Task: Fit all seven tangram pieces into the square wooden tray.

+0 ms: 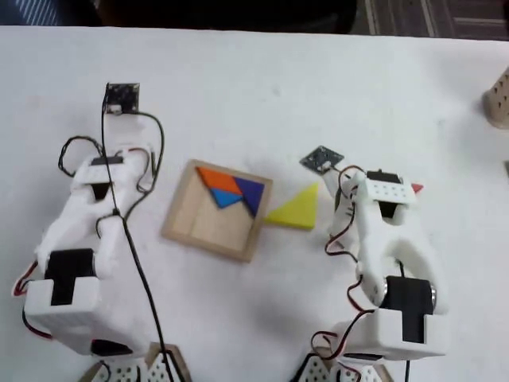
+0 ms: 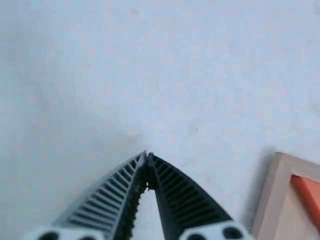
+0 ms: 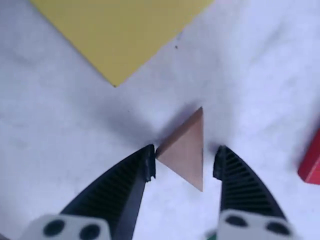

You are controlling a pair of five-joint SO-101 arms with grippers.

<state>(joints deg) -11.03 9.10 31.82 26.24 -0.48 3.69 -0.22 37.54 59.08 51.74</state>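
The wooden tray [image 1: 191, 231] is set near the middle of the white counter [image 1: 262, 87] — three coloured pieces [image 1: 223, 181] are seated in it. A small brown triangle [image 3: 186, 150] is framed by the spread right jaws, with a yellow triangle [image 3: 120, 30] just beyond. The left jaws are pressed together over bare counter beside the tray.

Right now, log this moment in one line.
tray: three pieces in; yellow triangle: beside tray; left gripper: shut; right gripper: open astride tan triangle

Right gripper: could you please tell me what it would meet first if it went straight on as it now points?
The right gripper would likely meet the small tan triangle first, lying between its open jaws; the yellow triangle lies beyond.
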